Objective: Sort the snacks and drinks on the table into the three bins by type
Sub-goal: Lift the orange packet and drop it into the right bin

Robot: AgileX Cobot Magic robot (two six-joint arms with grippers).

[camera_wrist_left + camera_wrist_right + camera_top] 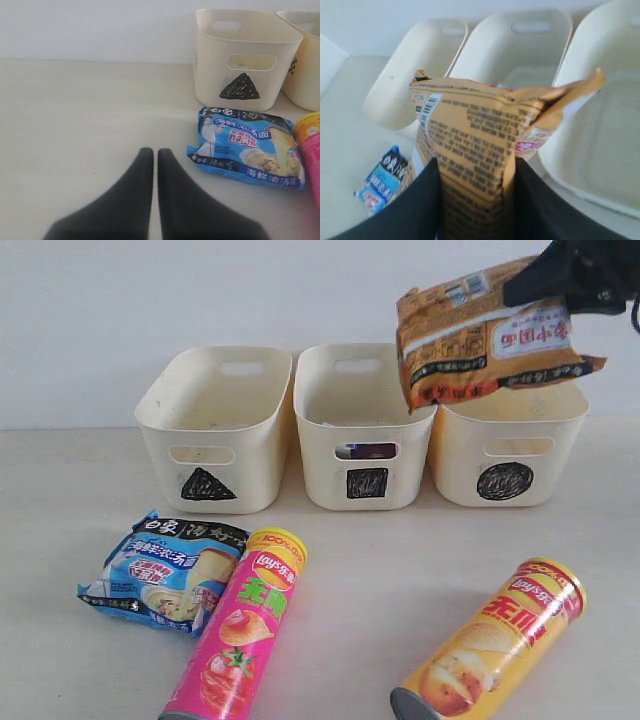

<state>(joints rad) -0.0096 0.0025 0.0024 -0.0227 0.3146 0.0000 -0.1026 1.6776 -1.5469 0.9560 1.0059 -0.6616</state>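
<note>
Three bins: cream plastic tubs abreast on pale beige table [400, 560]; triangle-marked tub [215, 430], square-marked tub [362, 430], circle-marked tub [510, 455].
Right end effector [476, 167]: clamped on orange flat packet [485, 335], aloft over square-marked and circle-marked tubs.
Left end effector [155, 155]: black fingers pressed together, empty, over table.
Lying on table: blue-white flat packet [165, 570] just beside pink tall chip tube [240, 640]; yellow tall chip tube [495, 645] well apart.

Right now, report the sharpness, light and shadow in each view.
Exterior view: even light, print on the pink tube readable, only faint shadows beside it. Left wrist view: blue-white packet sharp, left tool soft-edged near the lens. Right wrist view: orange packet print blurred, bins behind it soft and pale.
</note>
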